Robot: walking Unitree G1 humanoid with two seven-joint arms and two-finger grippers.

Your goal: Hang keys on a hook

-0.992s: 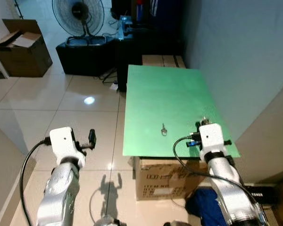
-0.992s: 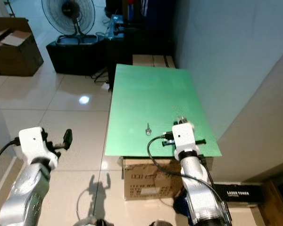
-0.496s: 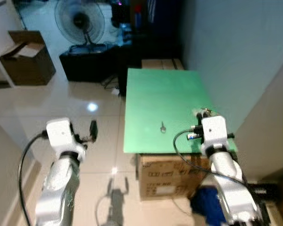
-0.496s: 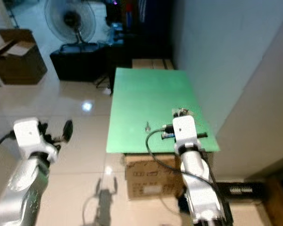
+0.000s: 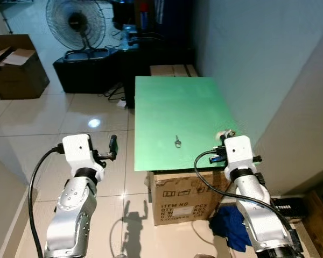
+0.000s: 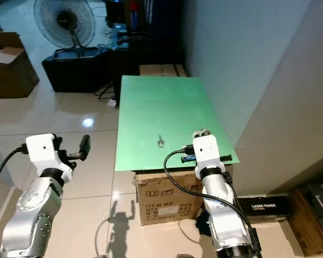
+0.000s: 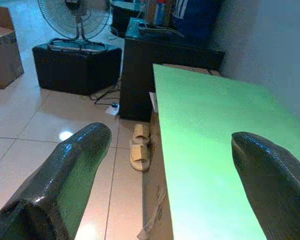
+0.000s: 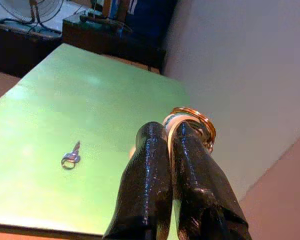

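Right wrist view has the right gripper (image 8: 176, 131) pinched tight on a coppery key ring (image 8: 192, 121) at centre frame. Left gripper (image 7: 170, 150) hangs spread wide. A small silver key (image 5: 177, 141) lies mid-frame on the green tabletop (image 5: 172, 105). No hook spotted, so hanging's still to do.

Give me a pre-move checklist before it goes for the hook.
1. Right gripper shut on key ring: ok, both fingers pinch the ring.
2. Ring seated firmly: cannot tell, it sits at the very fingertips.
3. Hook located: not ok, none visible on the wall or near the green board.
4. Loose key accounted for: not ok, it lies on the board, apart from the held ring.
5. Left gripper free: ok, open, holding nothing, beside the board's edge over the floor.
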